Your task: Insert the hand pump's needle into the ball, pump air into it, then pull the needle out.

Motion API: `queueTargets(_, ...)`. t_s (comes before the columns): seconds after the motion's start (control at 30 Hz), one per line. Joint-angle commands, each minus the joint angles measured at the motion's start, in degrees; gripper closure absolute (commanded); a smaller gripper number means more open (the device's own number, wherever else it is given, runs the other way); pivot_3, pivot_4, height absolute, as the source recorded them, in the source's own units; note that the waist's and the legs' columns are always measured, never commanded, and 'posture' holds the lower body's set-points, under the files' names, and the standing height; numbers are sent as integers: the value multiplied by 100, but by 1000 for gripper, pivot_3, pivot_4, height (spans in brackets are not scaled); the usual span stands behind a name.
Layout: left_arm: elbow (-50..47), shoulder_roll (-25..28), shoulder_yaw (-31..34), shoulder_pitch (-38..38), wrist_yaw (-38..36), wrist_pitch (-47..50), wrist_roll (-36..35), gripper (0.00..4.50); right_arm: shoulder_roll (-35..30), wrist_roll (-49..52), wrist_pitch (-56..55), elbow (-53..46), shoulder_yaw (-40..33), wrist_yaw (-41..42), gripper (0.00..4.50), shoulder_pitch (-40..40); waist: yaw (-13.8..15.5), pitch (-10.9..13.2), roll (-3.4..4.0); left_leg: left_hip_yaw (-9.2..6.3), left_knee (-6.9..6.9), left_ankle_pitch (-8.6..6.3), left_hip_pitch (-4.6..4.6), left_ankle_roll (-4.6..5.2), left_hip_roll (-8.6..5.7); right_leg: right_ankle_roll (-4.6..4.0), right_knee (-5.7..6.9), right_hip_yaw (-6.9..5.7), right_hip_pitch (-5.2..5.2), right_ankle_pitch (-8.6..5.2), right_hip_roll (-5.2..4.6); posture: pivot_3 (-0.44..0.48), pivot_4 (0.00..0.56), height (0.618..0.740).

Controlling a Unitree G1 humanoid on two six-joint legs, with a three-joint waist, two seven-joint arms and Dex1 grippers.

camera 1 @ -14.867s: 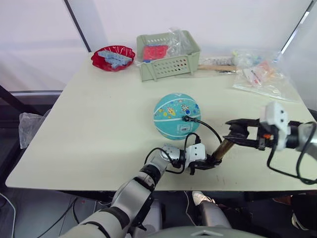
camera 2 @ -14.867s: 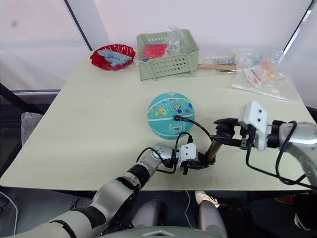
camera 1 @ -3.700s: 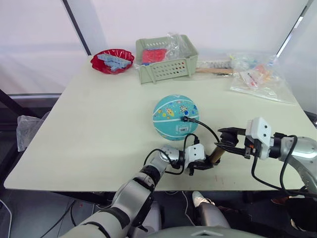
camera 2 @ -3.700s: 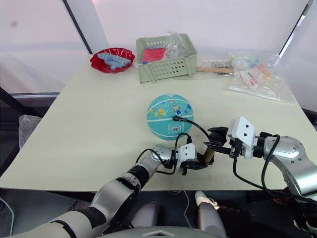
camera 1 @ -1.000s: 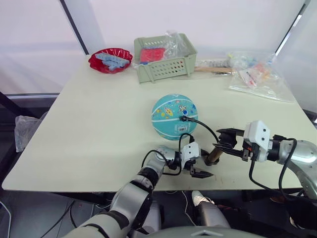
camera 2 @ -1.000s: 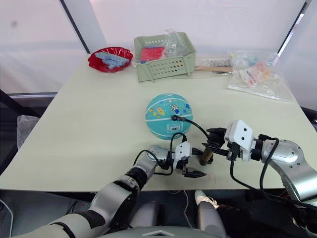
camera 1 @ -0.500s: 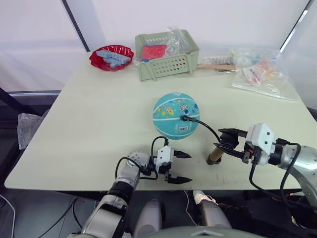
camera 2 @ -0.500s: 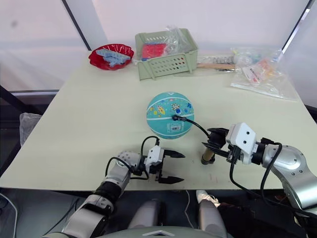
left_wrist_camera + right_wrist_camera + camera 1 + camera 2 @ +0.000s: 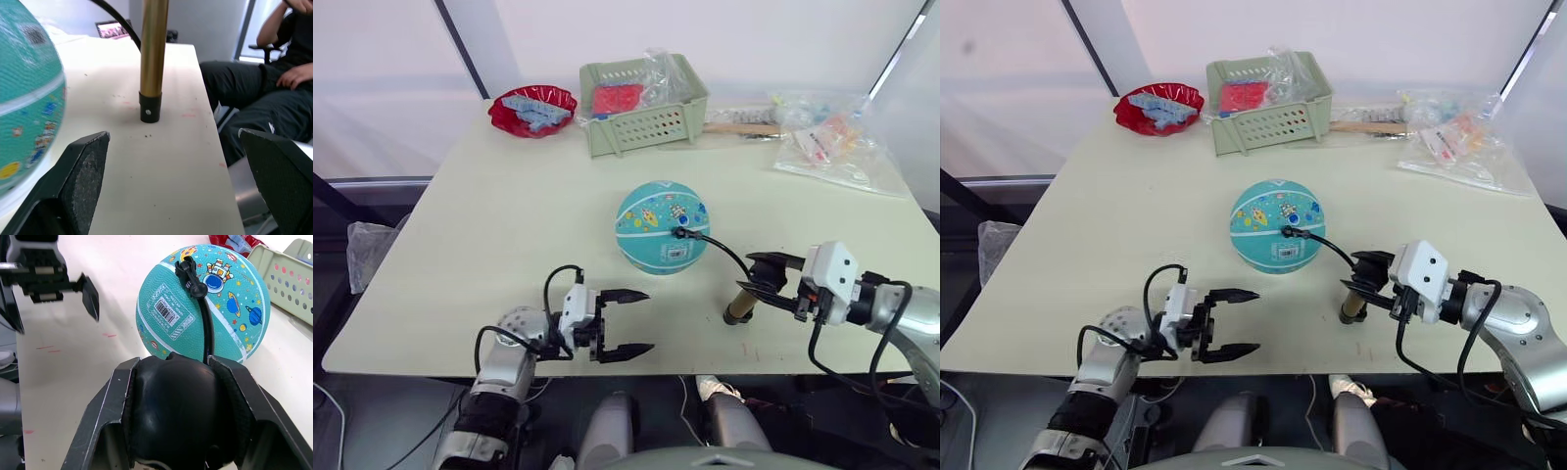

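1. The hand pump (image 9: 742,303) stands upright on its black base cap near the front edge of the table (image 9: 489,215), just right of the ball (image 9: 662,228). The right gripper (image 9: 767,279) is clenched around the black knob at its top (the right wrist view shows both fingers wrapped on it).
2. The thin black hose (image 9: 715,250) arcs from the pump to a small black fitting (image 9: 190,279) seated on the ball's surface. The needle itself is too small to make out, but I judge it still inserted.
3. The ball, teal with white stripes and a white label, rests near the table's middle, touching neither gripper.
4. What has changed: earlier the left gripper (image 9: 626,322) was at the pump's base beside the right one; it has since let go and drawn back to the left, and now hangs with fingers spread wide and empty, well apart from pump and ball.
5. That reads as the pumping stage ending, with the left arm freed to steady the ball or reach the fitting for the pull-out.
6. Farther back sit a green basket (image 9: 644,103), a red dish (image 9: 534,110) and some plastic bags (image 9: 827,145).
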Motion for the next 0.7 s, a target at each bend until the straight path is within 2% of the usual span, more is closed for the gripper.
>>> queueTargets(0.03, -515, 172, 163, 166, 9, 196, -311, 0, -91, -103, 212, 229, -95, -34, 2845, 29, -10, 5, 5, 0, 0, 0, -2, 0, 0, 1, -1, -2, 0, 0, 0, 0, 150, 736)
queueTargets(0.33, -963, 477, 404, 287, 40, 442, -623, 0, -300, 145, 152, 214, -603, 129, 2845, -114, 49, 70, 61, 3, -1, 2, -9, 1, -4, 1, -6, -20, -3, -1, -2, 0, 150, 736)
queueTargets(0.5, -927, 486, 441, 180, 92, 364, -561, 0, -492, 121, 174, 243, -756, 168, 2845, -227, 101, 122, 60, 24, 5, 3, -18, 2, -14, 3, -7, -143, -4, -1, -34, 0, 150, 736)
queueTargets(0.57, -804, 412, 536, -8, 289, 453, -605, 0, -610, 121, 151, 235, -875, 193, 2845, -259, 147, 135, 60, 27, 6, 3, -19, 2, -19, 5, -7, -152, -4, -1, -13, 0, 150, 736)
queueTargets(0.7, -875, 459, 480, 12, 222, 454, -595, 0, -923, 83, 79, 246, -1143, 347, 2845, -397, 158, 147, 63, 19, 14, 3, -28, 3, -21, 8, -6, -158, -5, -2, 3, 0, 150, 736)
